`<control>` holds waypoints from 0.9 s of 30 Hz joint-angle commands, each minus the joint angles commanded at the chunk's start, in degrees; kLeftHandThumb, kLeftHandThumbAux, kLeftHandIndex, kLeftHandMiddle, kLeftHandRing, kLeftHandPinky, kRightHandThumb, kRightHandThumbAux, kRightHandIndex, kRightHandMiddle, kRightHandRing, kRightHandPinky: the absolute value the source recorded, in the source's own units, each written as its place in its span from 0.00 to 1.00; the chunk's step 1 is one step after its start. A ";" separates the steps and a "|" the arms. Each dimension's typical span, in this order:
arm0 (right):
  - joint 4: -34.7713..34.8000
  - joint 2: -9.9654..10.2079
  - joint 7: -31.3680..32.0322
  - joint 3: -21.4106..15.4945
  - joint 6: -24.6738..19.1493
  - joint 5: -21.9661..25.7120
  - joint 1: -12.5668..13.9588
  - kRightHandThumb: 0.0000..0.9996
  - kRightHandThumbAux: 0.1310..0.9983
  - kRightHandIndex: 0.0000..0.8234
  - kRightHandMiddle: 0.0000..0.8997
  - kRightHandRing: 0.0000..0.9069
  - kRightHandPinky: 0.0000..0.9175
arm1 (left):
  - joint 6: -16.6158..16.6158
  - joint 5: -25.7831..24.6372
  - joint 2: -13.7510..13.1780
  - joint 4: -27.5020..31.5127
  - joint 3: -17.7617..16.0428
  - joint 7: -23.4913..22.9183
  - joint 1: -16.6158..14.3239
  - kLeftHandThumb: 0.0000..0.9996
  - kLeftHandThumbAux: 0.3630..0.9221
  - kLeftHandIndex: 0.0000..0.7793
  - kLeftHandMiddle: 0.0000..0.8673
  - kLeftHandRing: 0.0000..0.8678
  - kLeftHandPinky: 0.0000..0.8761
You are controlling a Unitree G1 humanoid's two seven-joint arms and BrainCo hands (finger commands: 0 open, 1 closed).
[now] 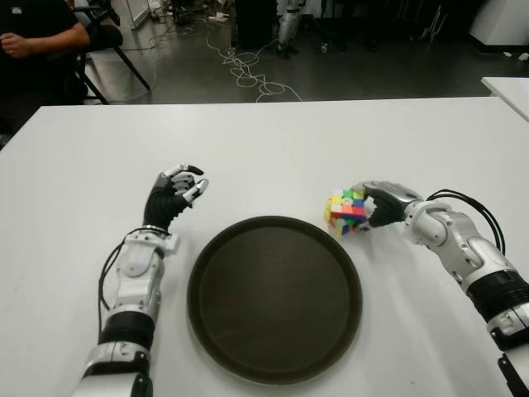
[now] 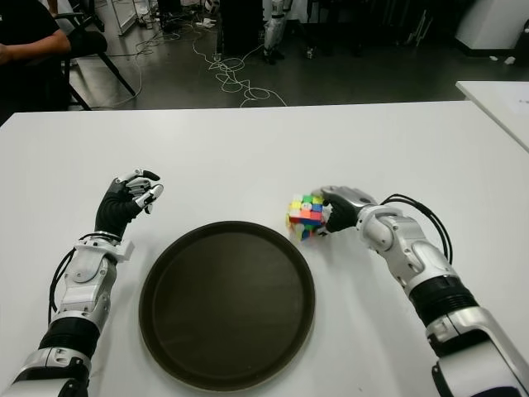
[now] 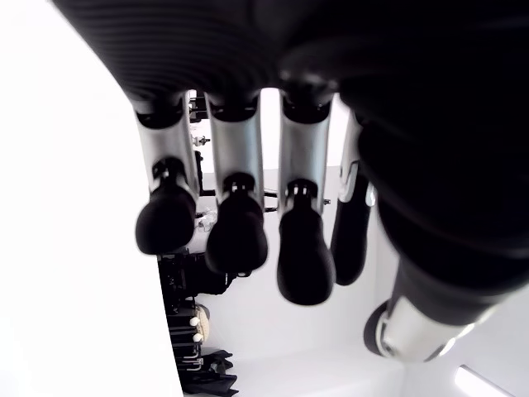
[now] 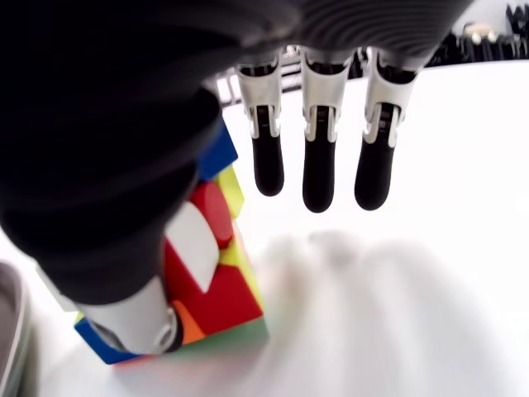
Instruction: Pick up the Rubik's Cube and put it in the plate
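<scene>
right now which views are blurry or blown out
Right wrist view: table overexposed white, with a smeared blur beside the Rubik's Cube. Left wrist view: surface glaring white, left hand dark silhouette. Eye views: even light, plate sharp.

Rubik's Cube [image 1: 348, 211] multicoloured squares; plate [image 1: 274, 298] dark brown; table [image 1: 273, 149] white; fingers [image 4: 319, 178] black-tipped, silver

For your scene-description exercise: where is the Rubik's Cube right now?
In the eye views the Rubik's Cube sits on the white table, just off the plate's right rim, against the right robot hand.
</scene>
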State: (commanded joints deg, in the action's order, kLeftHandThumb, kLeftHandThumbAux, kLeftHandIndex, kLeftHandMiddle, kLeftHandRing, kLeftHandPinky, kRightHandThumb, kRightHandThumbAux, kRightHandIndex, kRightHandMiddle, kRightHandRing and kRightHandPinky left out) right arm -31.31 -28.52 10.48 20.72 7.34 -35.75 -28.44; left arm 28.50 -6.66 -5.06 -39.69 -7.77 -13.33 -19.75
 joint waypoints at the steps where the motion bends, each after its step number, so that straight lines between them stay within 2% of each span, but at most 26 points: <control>1: -0.05 0.01 -0.33 0.02 -0.13 -0.01 0.02 0.69 0.70 0.49 0.40 0.41 0.36 | -0.02 -0.01 0.00 0.00 0.01 -0.01 0.00 0.69 0.63 0.56 0.88 0.88 0.84; 15: -1.45 0.77 -2.37 0.60 -3.37 -0.69 -0.32 0.69 0.70 0.49 0.41 0.42 0.33 | -0.62 0.40 -0.13 0.75 0.33 0.10 0.25 0.69 0.63 0.56 0.88 0.88 0.84; 27: -2.62 0.84 -3.24 0.47 -3.36 -0.29 -0.65 0.69 0.70 0.49 0.45 0.45 0.33 | -0.73 0.72 -0.33 0.80 0.56 0.10 0.23 0.69 0.63 0.56 0.88 0.88 0.84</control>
State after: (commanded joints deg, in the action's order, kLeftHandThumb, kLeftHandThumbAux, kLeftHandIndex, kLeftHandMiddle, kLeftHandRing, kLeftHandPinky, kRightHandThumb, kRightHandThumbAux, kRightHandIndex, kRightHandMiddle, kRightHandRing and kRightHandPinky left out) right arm -33.93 -27.68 7.24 21.19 3.98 -36.04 -29.09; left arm 27.77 -5.94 -5.39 -38.89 -7.21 -13.23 -19.53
